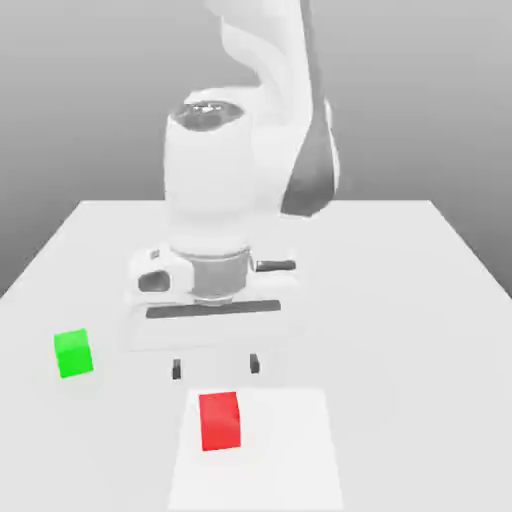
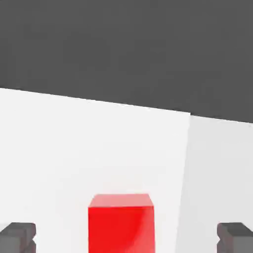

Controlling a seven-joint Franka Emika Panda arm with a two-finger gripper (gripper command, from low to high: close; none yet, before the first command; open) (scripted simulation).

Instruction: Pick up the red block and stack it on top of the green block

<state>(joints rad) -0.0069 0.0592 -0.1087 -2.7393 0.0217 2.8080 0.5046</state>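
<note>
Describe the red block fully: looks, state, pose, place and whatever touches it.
The red block is a small, bright red cube with smooth, unmarked faces, one solid-looking piece without separate parts; its material can't be told for certain. It appears undamaged and sits flat, upright on one face. It rests on the white square patch, toward that patch's left side in the exterior view. Apart from the surface beneath, nothing touches it: the open fingers stand wide on either side in the hand view, not gripping it.

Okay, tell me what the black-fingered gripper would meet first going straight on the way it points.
The open gripper points down; the bright red cube looks likeliest, roughly between its fingers. Depth is unclear, though, so it might come down beside it onto the white square patch.
</note>
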